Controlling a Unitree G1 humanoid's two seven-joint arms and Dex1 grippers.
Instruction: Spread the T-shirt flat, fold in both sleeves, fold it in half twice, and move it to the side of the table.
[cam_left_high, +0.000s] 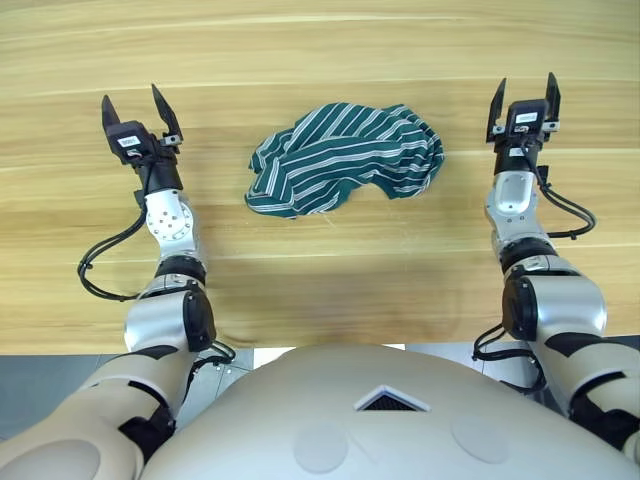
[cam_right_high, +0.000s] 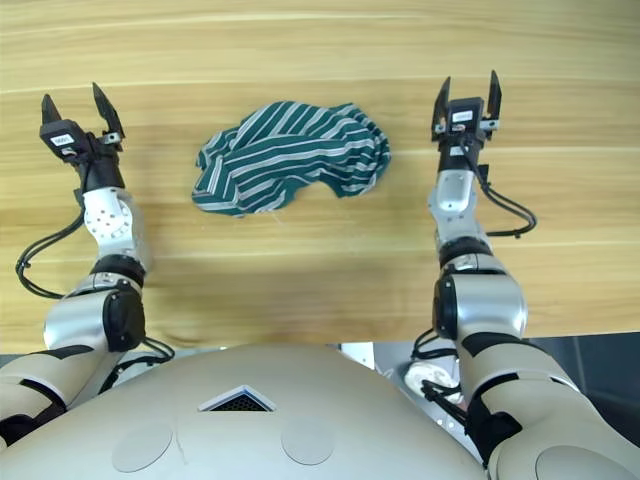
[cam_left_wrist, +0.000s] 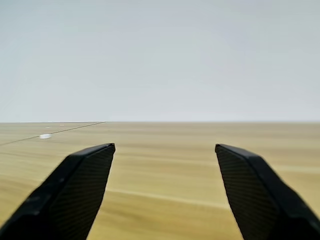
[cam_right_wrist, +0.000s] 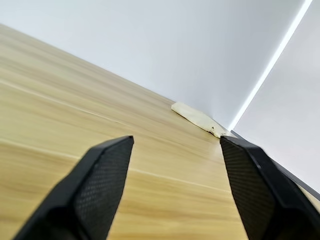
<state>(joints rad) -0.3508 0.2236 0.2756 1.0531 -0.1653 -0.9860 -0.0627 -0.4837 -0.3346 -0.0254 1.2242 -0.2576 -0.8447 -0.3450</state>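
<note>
Light wood bench (cam_left_high: 320, 40) with long grain lines runs across the head view. The T-shirt (cam_left_high: 345, 158), dark green with white stripes, lies crumpled in a heap near the bench middle, between the two arms; sleeves cannot be told apart. To its left, well apart from it, the left gripper (cam_left_high: 130, 95) has its two prongs spread open and empty. To its right, near the cloth but not touching, the right gripper (cam_left_high: 527, 80) is spread open too, empty. Both point away from the robot.

Left wrist view: two black fingers (cam_left_wrist: 80, 190) wide apart over bare wood, a small white spot (cam_left_wrist: 45, 135) far off on the bench, plain pale wall (cam_left_wrist: 160, 50) behind.

Right wrist view: black fingers wide apart over bare wood, a pale flat thing (cam_right_wrist: 196, 116) at the bench's far edge against the wall, too small to identify. A bright light strip (cam_right_wrist: 270, 65) runs up the wall.
</note>
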